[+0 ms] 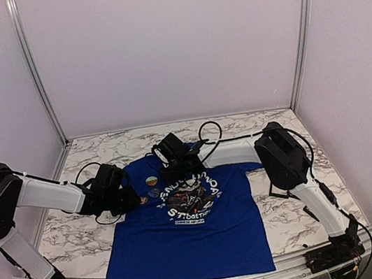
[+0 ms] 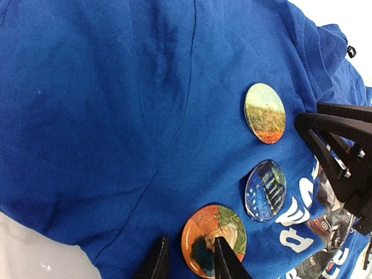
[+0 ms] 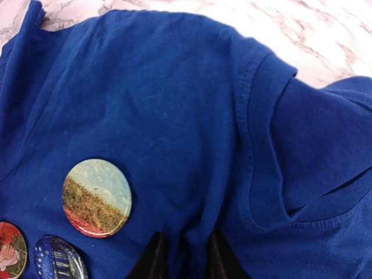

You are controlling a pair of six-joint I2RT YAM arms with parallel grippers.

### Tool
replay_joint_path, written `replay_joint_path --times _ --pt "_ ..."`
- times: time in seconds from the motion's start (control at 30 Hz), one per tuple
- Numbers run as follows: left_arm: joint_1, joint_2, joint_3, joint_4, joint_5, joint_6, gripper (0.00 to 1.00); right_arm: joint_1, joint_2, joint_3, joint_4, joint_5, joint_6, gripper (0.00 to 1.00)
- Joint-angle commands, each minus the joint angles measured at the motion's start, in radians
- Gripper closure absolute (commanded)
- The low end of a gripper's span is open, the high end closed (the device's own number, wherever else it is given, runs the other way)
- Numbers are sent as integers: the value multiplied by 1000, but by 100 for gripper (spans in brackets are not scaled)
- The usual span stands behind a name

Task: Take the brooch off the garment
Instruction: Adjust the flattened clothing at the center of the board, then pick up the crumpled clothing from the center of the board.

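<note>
The top camera looks down from above the near edge over the counter. Both wrist cameras sit close above the garment, sharing the landscape brooch.

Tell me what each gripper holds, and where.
Left gripper seems clamped on the orange brooch at its rim; right gripper is closing on the shirt near its collar.

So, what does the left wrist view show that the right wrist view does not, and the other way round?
Only the left wrist view: the right end effector beside the landscape brooch, and the white lettering of the print.
Only the right wrist view: the ribbed neckline seen plainly, and the veined marble table.
Both: the blue garment and all three brooches, though the right wrist view cuts the dark blue brooch and the orange brooch at its edge.
</note>
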Motion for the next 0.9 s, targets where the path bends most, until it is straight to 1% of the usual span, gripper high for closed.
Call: replay_joint_path --times 0.0,0.03,0.1,0.13,0.3,0.53,0.87 --pt "-6 -32 -14 -73 -6 -6 72 14 -25 -39 -51 -145 42 86" --pt "-6 -36 -12 -77 -7 -3 71 14 -35 -40 -46 -152 47 91" --pt "-6 -44 -6 -84 -11 -1 71 12 -60 -42 -34 -171 53 99" --pt "-6 -48 -3 -85 -11 -1 70 11 -70 -43 -30 -181 57 100" --pt "-6 -74 30 -112 -8 14 68 6 -124 -51 0 -243 84 100" --pt "-6 -116 99 -153 -18 46 65 -1 -226 -118 80 -346 130 100" --pt "-5 -144 131 -96 20 25 58 1 -293 -189 141 -435 134 100"
